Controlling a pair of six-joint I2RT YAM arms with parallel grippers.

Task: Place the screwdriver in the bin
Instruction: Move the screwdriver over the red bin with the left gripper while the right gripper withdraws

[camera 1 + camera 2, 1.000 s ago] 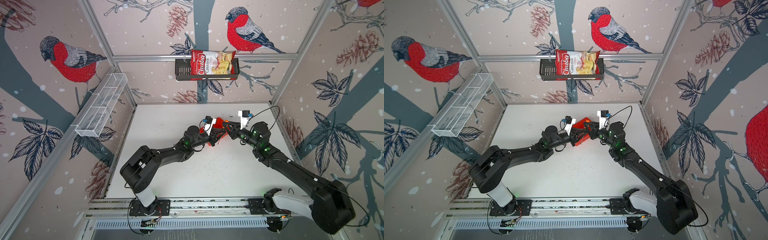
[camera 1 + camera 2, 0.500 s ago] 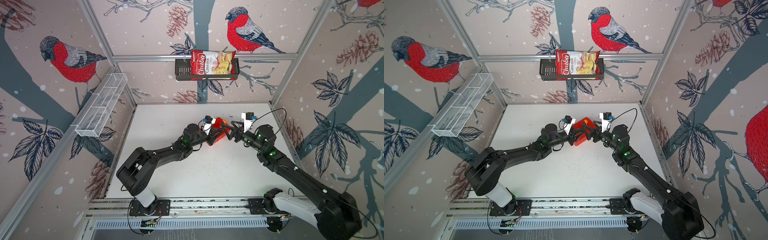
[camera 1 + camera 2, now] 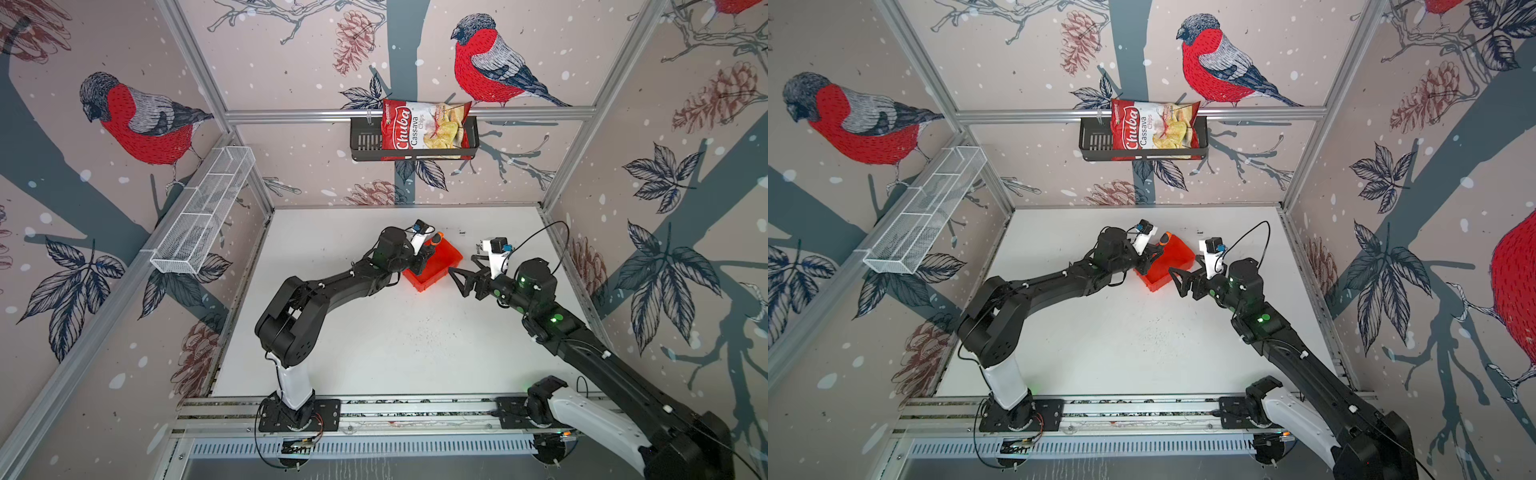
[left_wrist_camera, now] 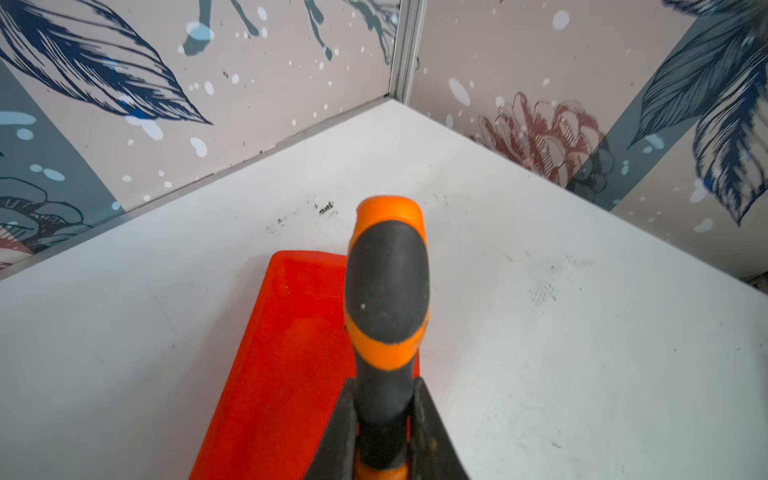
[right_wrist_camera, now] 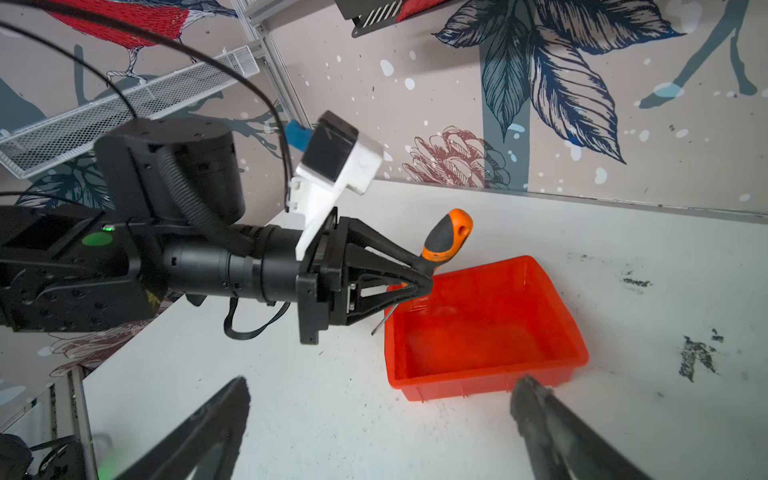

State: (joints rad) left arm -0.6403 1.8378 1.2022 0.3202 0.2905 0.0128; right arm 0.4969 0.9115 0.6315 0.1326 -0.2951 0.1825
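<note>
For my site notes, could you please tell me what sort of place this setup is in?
Most likely a robot test cell, not a lived-in room: bird-print panels in an aluminium frame enclose a white table, and the left arm and right arm are bolted to a rail at its front.

Bright, even light; soft shadows; wrist views bend at edges (near foreground blurred).
</note>
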